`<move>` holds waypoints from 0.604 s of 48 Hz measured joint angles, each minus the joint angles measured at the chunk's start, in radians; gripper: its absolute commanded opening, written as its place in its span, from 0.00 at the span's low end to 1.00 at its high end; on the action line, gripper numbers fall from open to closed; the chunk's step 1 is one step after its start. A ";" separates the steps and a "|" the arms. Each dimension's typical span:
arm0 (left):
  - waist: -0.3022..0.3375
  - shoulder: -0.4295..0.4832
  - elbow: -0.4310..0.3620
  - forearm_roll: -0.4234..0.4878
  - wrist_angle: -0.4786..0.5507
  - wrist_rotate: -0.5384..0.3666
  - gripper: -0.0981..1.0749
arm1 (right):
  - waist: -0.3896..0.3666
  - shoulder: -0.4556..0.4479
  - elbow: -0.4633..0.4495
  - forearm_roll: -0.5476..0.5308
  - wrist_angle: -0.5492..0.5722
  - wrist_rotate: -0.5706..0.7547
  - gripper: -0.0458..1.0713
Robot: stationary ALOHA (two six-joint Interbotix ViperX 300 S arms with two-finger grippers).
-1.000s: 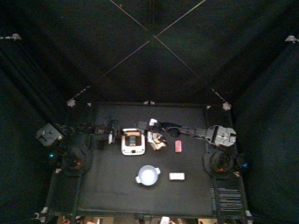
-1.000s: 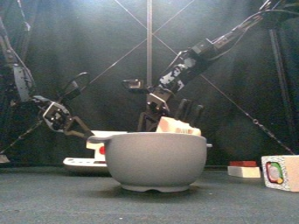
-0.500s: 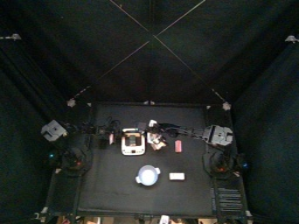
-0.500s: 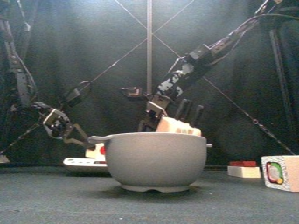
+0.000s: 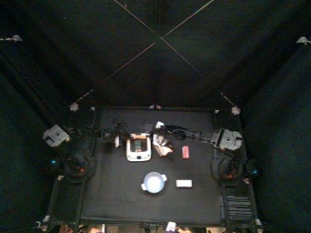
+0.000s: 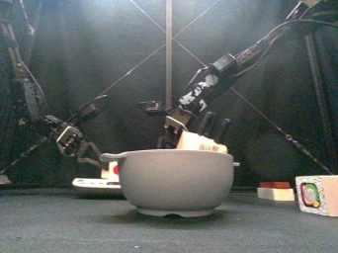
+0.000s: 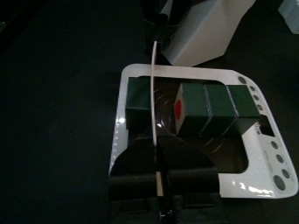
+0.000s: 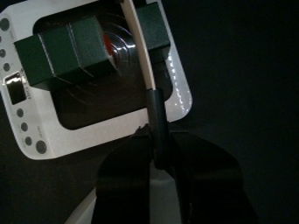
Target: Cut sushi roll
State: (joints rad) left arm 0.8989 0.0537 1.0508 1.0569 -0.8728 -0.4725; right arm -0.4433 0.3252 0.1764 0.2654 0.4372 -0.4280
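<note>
The sushi roll [image 5: 137, 144] lies on a white board [image 5: 130, 156] left of the table's middle. In the wrist views it is a dark green-wrapped roll [image 7: 197, 109] [image 8: 73, 48] with a red centre. My left gripper [image 7: 158, 150] sits at the board's left edge [image 5: 113, 142], shut on a thin pale blade seen edge-on that lies across the roll. My right gripper [image 8: 156, 138] [image 5: 162, 139] reaches in from the right to the board, holding a dark-handled knife with a beige blade [image 8: 140, 44] that runs beside the roll's end.
A blue-grey bowl [image 5: 153, 182] [image 6: 169, 183] stands near the front edge and partly hides the board in the front view. A small white block [image 5: 184, 183] lies to its right, with a small red piece [image 5: 186, 153] right of the board. A printed box [image 6: 317, 195] stands at the front right.
My left gripper has sunk a little lower beside the board. My right arm has shifted slightly, still over the board. The roll and bowl have not moved.
</note>
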 measured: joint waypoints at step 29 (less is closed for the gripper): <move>-0.064 -0.259 0.072 -0.018 0.006 -0.009 0.20 | 0.034 -0.083 -0.014 -0.005 0.000 -0.008 0.47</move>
State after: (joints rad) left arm 0.8345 -0.2056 1.1229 1.0385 -0.8667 -0.4817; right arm -0.4096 0.2424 0.1626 0.2608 0.4372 -0.4357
